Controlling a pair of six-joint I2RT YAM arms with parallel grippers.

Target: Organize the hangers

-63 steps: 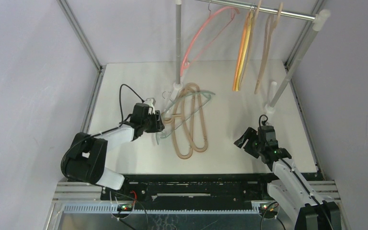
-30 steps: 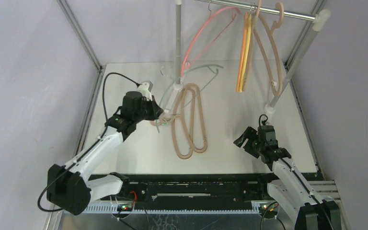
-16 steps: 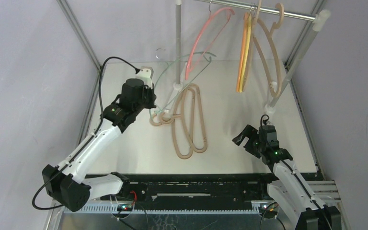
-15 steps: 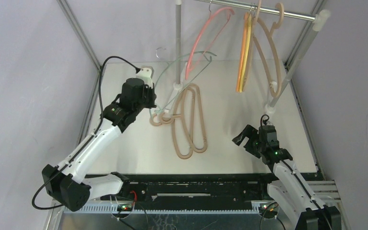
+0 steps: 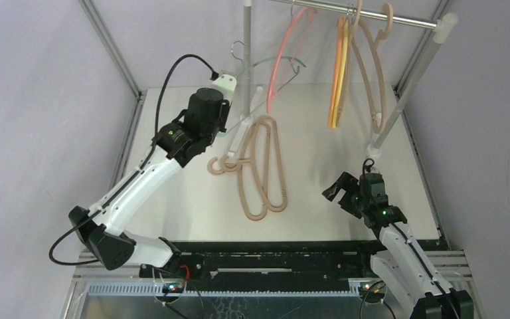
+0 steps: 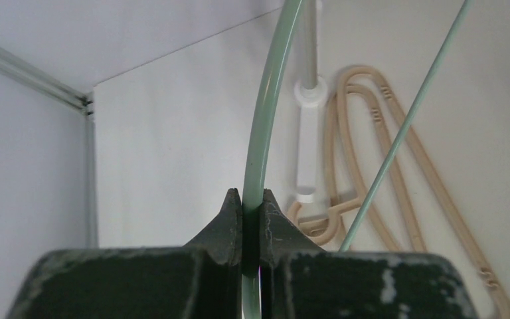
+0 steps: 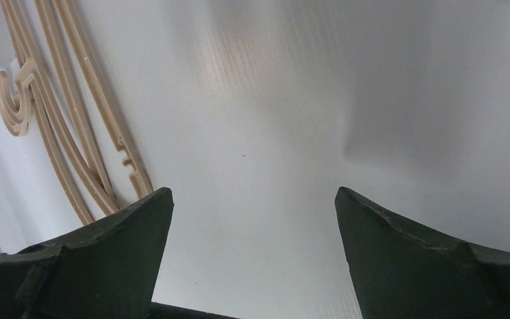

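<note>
One green hanger [image 5: 265, 64] hangs in the air in the top view, pinched at its lower end by the left gripper [image 5: 224, 125]. It rises above and to the right of that gripper, close beside the post [image 5: 246, 40]. Its wire hook is the highest part, and its long axis slants from the gripper up toward the rail [image 5: 372, 14]. The rail is higher and further right, past the pink hanger [image 5: 280, 60].

I judge the step is carrying it to the rail. To do this well, the hook should go higher than the rail, turn its mouth toward it, and pass the post and the pink hanger without catching. It should go slowly, because the grip is far from the hook and the hanger may swing.

From the left wrist, the jaws are pressed together on the green arm, which runs straight out from the fingertips and bends right. Beyond them the beige hangers [image 6: 315, 229] lie flat on the worktop [image 6: 172, 153].

From the right wrist, the right gripper [image 7: 252, 199] is spread wide and holds nothing. The beige hangers are off to its left.
</note>
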